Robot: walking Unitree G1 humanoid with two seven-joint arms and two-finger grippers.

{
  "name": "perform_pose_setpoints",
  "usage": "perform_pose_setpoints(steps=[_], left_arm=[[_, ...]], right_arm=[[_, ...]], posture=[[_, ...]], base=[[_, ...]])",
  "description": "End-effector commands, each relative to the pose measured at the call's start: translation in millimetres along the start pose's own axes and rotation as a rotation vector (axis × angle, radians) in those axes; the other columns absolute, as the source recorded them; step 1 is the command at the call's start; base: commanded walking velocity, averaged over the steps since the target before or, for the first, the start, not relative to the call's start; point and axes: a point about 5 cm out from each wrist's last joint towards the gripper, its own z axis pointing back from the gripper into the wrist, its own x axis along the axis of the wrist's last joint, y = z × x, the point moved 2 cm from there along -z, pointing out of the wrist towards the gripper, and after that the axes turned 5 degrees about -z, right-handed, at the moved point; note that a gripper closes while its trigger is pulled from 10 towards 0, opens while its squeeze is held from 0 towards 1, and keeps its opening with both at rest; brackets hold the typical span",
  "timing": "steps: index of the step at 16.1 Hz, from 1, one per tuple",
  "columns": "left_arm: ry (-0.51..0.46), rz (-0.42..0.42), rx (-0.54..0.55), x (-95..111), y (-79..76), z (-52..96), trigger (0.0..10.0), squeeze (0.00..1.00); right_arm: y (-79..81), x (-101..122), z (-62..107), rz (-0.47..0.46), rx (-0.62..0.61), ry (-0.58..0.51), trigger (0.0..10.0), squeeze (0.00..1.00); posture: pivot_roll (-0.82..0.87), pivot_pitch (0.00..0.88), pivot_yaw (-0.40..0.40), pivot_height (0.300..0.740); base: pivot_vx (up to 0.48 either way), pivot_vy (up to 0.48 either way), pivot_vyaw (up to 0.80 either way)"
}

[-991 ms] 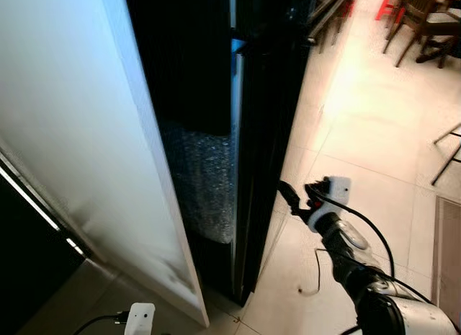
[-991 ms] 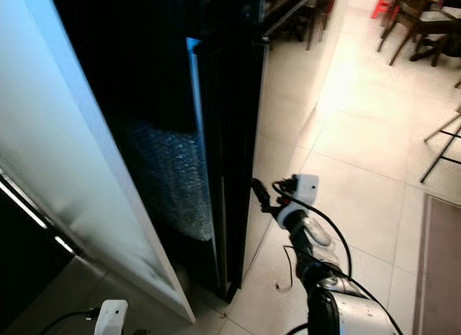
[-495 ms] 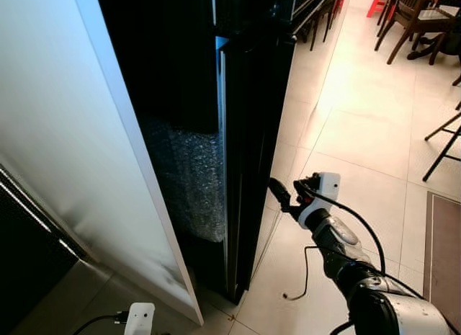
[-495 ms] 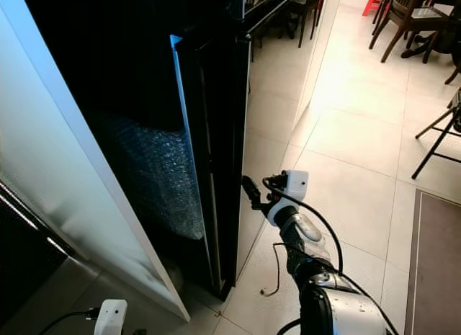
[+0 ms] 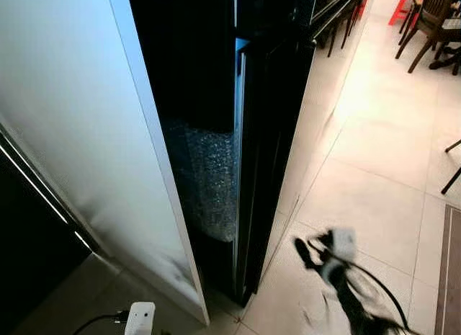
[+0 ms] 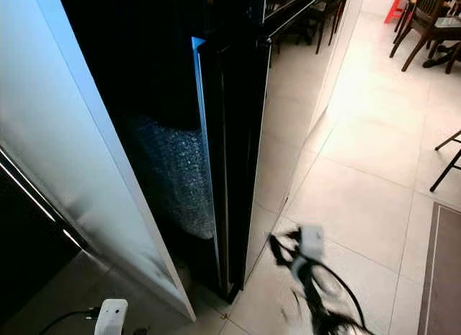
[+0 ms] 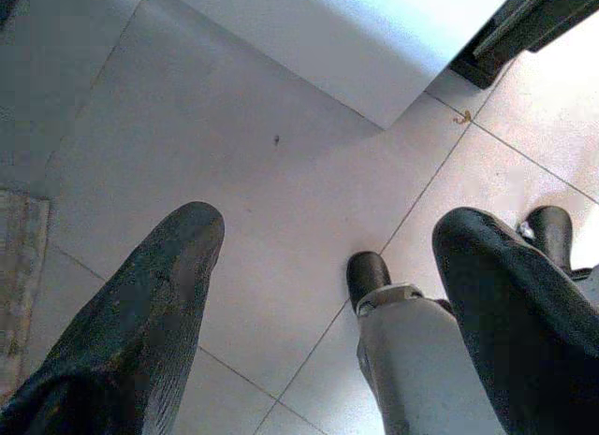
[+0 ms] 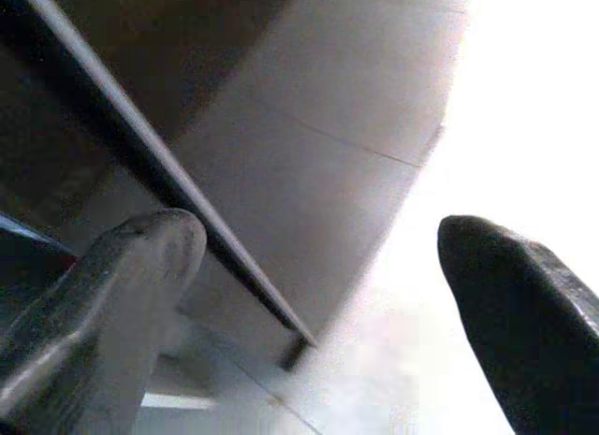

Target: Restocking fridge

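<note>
We stand in front of the fridge (image 5: 216,97), with a tall white panel on our left, while a black door (image 6: 234,155) stands ajar on the right with its thin edge turned toward us. Between the panel and the door it is very dark; low down there we can make out a sheet of bubble wrap (image 5: 212,184) (its dimpled surface catches a little light) and nothing else.

Our right gripper (image 5: 306,252) sits low over the pale tiled floor (image 5: 374,176), just beside the bottom of the black door and apart from it; it is smeared by motion blur in the head views. In the right wrist view its fingers (image 8: 122,285) are spread apart with nothing between them, and the dark edge of the black door runs slantwise across the tiles beyond.

Our left gripper (image 7: 328,295) hangs down idle well above the floor, its two black fingers likewise parted and empty, pointing at the tiles close to the bottom corner of the white panel. A white camera block (image 5: 140,319) on that arm shows at the lower edge of the head views. Wooden chairs (image 5: 425,21) stand well apart, at the far right.
</note>
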Motion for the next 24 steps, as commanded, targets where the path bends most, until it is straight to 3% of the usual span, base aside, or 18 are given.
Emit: perform_pose_setpoints(steps=[1,3,6,7,13,20,24], left_arm=[[0.020,-0.012,-0.003,-5,-2.0,0.6,10.0,0.00],[0.023,-0.023,-0.006,-5,-2.3,0.6,10.0,0.00],[0.028,-0.032,-0.008,-6,-2.8,0.7,10.0,0.00],[0.029,-0.029,-0.006,-7,-3.0,0.9,10.0,0.00],[0.049,-0.034,0.004,-9,-2.7,1.0,10.0,0.00],[0.051,-0.065,-0.019,-6,-2.8,0.1,10.0,0.00],[0.047,-0.073,-0.023,-5,-2.6,-0.1,10.0,0.00]], right_arm=[[-15.7,-6,6.6,0.003,-0.098,0.004,10.0,0.00],[-26.8,-33,18.2,-0.006,-0.176,0.099,10.0,0.00],[-43.1,-81,45.1,0.062,-0.294,0.297,10.0,0.00],[-42.1,-86,47.6,0.061,-0.292,0.304,10.0,0.00],[-31.0,-99,51.0,0.213,-0.168,0.374,10.0,0.00],[-11.0,-109,48.2,0.207,-0.135,0.389,10.0,0.00],[-9.9,-110,47.7,0.188,-0.143,0.390,10.0,0.00]], posture=[[-0.10,0.000,0.033,0.740],[-0.10,0.000,0.035,0.740],[-0.09,0.000,0.031,0.740],[-0.08,0.000,0.025,0.740],[-0.08,0.000,0.020,0.740],[-0.08,0.000,0.013,0.740],[-0.08,0.000,0.016,0.740]], base=[[0.000,0.000,0.00],[0.000,0.000,0.00],[0.000,0.000,0.00],[0.000,0.000,0.00],[0.000,0.000,0.00],[0.000,-0.036,0.00],[0.000,-0.277,0.00]])
